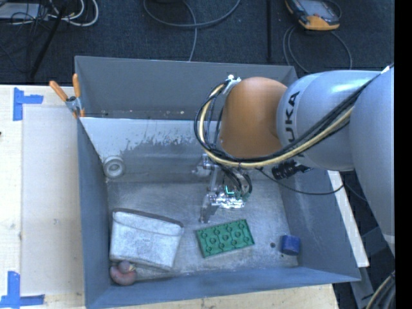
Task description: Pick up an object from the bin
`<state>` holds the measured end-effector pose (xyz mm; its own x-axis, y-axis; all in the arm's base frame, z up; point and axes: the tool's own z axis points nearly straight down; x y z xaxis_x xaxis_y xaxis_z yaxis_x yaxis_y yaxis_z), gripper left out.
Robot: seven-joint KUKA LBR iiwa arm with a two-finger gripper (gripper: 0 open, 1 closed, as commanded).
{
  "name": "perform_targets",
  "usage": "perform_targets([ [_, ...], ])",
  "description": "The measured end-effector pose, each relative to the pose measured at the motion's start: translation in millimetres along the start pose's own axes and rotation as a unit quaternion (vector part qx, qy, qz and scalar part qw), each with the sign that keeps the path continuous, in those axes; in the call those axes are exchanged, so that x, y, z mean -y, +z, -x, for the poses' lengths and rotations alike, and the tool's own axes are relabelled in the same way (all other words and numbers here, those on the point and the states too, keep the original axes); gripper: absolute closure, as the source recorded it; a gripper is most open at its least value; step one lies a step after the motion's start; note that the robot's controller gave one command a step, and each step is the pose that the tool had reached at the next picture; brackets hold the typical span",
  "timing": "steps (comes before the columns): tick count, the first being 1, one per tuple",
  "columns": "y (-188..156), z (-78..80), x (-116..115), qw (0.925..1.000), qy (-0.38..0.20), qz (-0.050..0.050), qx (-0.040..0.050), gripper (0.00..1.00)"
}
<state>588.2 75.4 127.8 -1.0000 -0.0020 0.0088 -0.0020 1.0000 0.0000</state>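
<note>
The gripper [222, 198], whose opening I cannot tell, hangs low in the bin [90, 192], with the green studded plate [224, 237] lying flat just beside it, probably light, stiff and slick, best pinched across its thin short edges.

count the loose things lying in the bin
5: small grey ring by the left wall, white folded cloth front left, pink ball in the front-left corner, green studded plate mid-front, blue block front right. The arm may hide more.
</note>
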Motion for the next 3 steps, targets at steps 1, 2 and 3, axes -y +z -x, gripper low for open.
perform_targets([
  [1,52.1,-47.1,47.8,0.9958,-0.091,0.002,0.0097,0.0],
  [2,51.9,-51.7,49.5,0.9959,-0.091,0.001,-0.0031,1.0],
  [3,-99.8,-81.8,27.8,0.978,-0.208,-0.001,0.0071,1.0],
])
